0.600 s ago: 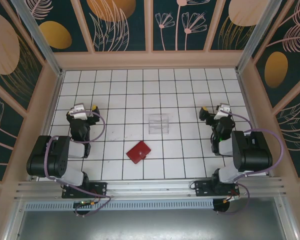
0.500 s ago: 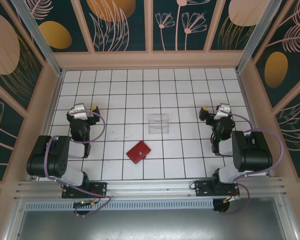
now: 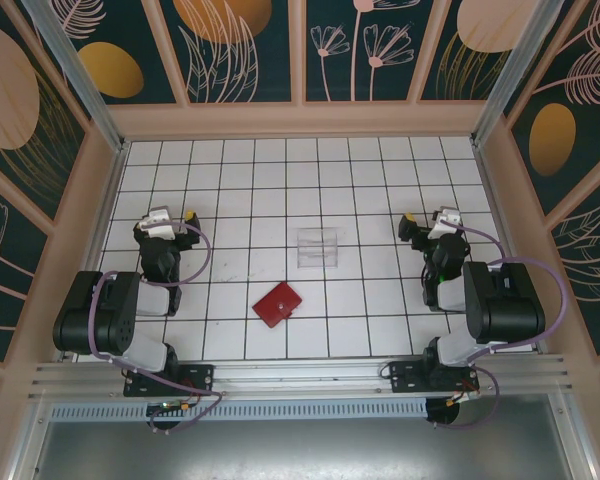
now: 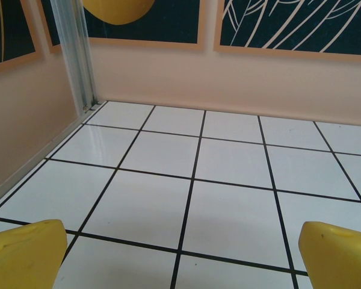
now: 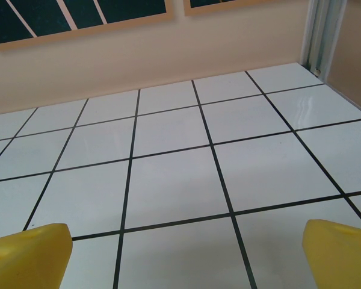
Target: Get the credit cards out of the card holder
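Note:
The red card holder (image 3: pixel 278 303) lies folded shut on the white tiled table, near the front centre. The credit cards are hidden. My left gripper (image 3: pixel 162 219) rests at the left, well away from the holder. In the left wrist view that gripper (image 4: pixel 189 256) is open, its yellow fingertips (image 4: pixel 24 253) wide apart over bare tile. My right gripper (image 3: pixel 437 222) rests at the right, equally far from the holder. In the right wrist view it (image 5: pixel 186 256) is also open, with nothing between its yellow fingertips (image 5: pixel 340 253).
A clear square plastic tray (image 3: pixel 317 247) stands just behind the holder, towards the table's middle. Pale walls (image 4: pixel 228 78) enclose the table on three sides, with a metal corner post (image 4: pixel 75 54) at the far left.

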{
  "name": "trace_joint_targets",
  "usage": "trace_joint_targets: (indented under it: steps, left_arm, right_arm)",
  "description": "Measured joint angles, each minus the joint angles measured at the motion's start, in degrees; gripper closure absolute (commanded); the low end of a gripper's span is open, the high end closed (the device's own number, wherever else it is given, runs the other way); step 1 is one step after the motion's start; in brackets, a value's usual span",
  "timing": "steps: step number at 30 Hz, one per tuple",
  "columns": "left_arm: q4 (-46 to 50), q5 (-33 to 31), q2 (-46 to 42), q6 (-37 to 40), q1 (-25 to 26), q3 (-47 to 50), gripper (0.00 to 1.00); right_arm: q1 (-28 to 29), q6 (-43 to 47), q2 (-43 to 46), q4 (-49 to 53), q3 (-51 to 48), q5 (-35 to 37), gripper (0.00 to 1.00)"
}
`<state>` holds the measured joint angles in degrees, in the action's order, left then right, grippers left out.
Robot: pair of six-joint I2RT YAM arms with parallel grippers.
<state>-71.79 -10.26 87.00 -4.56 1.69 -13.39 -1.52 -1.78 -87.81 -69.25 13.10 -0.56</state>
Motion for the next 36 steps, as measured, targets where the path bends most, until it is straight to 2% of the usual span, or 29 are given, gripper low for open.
trace_joint_targets:
  steps: [21,25,31,36]
  left_arm:
    - [0.0,0.0,0.0,0.0,0.0,0.0,0.01]
    - [2.4,0.5,-2.3,0.1,0.0,-0.1,0.01]
    - [12.9,0.3,-9.9,-0.3,0.0,-3.9,0.01]
    - [27.0,0.6,-16.0,-5.3,0.0,-11.3,0.05]
  right_arm:
    - [0.0,0.0,0.0,0.0,0.0,0.0,0.01]
    - [0.0,0.0,0.1,0.5,0.1,0.0,0.01]
    - [0.4,0.6,5.7,13.3,5.5,0.5,0.01]
    - [2.2,1.0,13.1,27.9,12.0,0.5,0.04]
